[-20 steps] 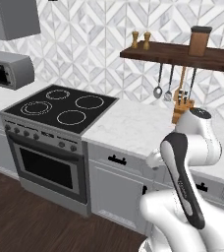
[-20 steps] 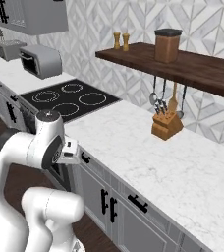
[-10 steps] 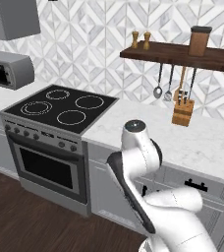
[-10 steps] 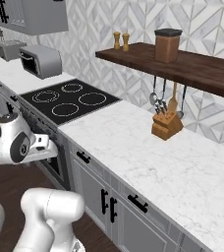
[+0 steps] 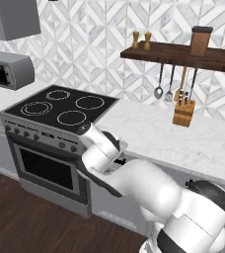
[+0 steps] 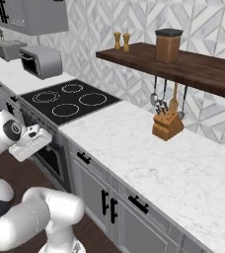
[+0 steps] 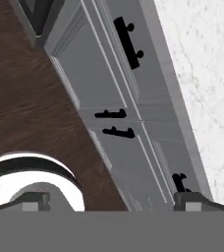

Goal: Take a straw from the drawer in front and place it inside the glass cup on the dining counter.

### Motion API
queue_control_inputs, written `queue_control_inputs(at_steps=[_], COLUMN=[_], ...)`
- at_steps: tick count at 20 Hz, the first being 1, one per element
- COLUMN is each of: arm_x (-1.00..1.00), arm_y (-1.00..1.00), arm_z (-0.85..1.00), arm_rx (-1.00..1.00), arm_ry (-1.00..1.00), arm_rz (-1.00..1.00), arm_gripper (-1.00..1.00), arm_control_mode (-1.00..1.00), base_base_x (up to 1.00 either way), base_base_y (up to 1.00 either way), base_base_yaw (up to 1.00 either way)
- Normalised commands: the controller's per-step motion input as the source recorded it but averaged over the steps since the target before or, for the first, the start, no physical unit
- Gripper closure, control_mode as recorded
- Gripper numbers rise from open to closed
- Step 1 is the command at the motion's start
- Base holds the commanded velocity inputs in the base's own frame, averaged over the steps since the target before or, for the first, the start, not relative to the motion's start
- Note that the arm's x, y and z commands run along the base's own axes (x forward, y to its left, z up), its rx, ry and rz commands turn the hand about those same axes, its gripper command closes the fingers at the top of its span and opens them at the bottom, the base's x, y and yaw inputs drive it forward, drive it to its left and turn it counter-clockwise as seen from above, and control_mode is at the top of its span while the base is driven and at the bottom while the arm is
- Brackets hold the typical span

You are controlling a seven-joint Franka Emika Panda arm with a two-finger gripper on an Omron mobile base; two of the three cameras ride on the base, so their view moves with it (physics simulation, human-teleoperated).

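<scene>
My gripper (image 7: 113, 203) is open, its two dark fingertips (image 7: 35, 201) far apart with nothing between them. It looks down along a row of light-grey cabinet fronts. A shut drawer (image 7: 139, 73) with a black bar handle lies at the top of the hand view, just under the marble edge. In the right base view my hand (image 6: 31, 142) hangs low at the left, in front of the oven, left of the shut drawer (image 6: 92, 167). The straw, the glass cup and the dining counter are out of view.
A black stove (image 5: 65, 106) with its oven door (image 5: 48, 168) stands left of the marble worktop (image 5: 173, 138). On the worktop is a knife block (image 5: 183, 112) under a wooden shelf (image 5: 183, 52). Two cabinet doors (image 7: 115, 123) are shut. The floor (image 7: 30, 98) is dark wood.
The arm has swung from the right, over the worktop, down and to the left in front of the cabinets and oven. The jaws stayed wide apart.
</scene>
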Motion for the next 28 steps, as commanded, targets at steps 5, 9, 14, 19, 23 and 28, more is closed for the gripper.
queue_control_inputs(at_steps=[5, 9, 14, 19, 23, 28], arm_x=[0.72, 0.55, 0.46, 0.38, 0.05, 0.0], arm_y=[0.01, -0.02, -0.05, -0.26, -0.28, -0.38], arm_z=[-0.44, -0.83, -0.59, -0.45, -0.18, 0.0], arm_rx=[-0.34, -0.26, -0.05, 0.0, 0.0, 0.01], arm_ry=[0.0, -0.04, -0.05, -0.13, -0.19, -0.24], arm_rz=[0.0, 0.0, -0.05, -0.07, -0.09, -0.08], arm_gripper=[-1.0, -1.0, -1.0, -1.0, -1.0, -1.0], arm_control_mode=[-1.0, -1.0, -1.0, -1.0, -1.0, -1.0], base_base_x=[0.0, 0.0, 0.0, 0.0, 0.0, 0.0], base_base_y=[0.0, 0.0, 0.0, 0.0, 0.0, 0.0], base_base_yaw=[0.0, 0.0, 0.0, 0.0, 0.0, 0.0])
